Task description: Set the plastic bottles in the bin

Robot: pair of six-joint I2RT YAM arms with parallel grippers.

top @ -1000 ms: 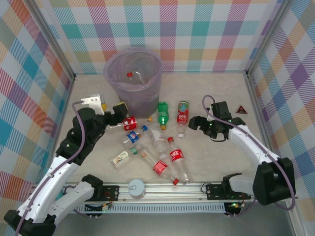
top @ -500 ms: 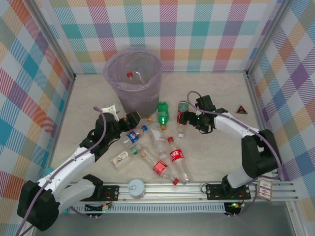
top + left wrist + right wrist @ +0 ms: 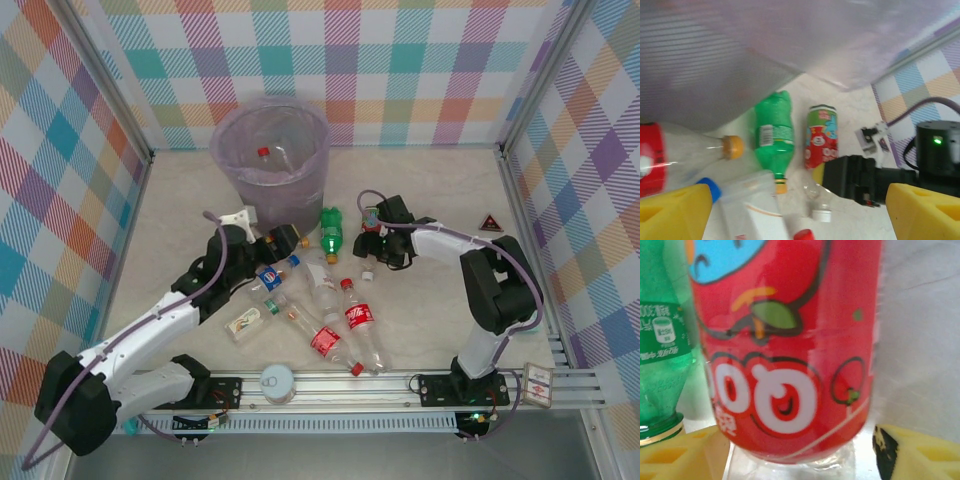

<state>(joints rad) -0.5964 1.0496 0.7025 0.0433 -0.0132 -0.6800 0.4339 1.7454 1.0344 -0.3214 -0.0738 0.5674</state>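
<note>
The bin [image 3: 270, 160] stands at the back, a lilac bag lining it and a red-capped bottle inside. Several plastic bottles lie in front of it: a green one [image 3: 331, 233], a blue-labelled one [image 3: 270, 278], red-labelled ones [image 3: 357, 315]. My right gripper [image 3: 373, 241] straddles a red-labelled bottle [image 3: 790, 365] that lies on the table. Its left finger touches the bottle and a thin gap shows at the right finger [image 3: 917, 455]. My left gripper [image 3: 800, 215] is wide open and raised beside the bin's wall [image 3: 715, 60], over clear bottles and holding nothing.
A white canister with a grey lid [image 3: 277, 380] stands by the front rail. A small red triangle [image 3: 490, 222] lies at the right, a card [image 3: 538, 380] at the front right. Checked walls close in three sides.
My right gripper has moved left onto the red-labelled bottle and its jaws have narrowed around it. My left gripper has come down and right toward the bottles.
</note>
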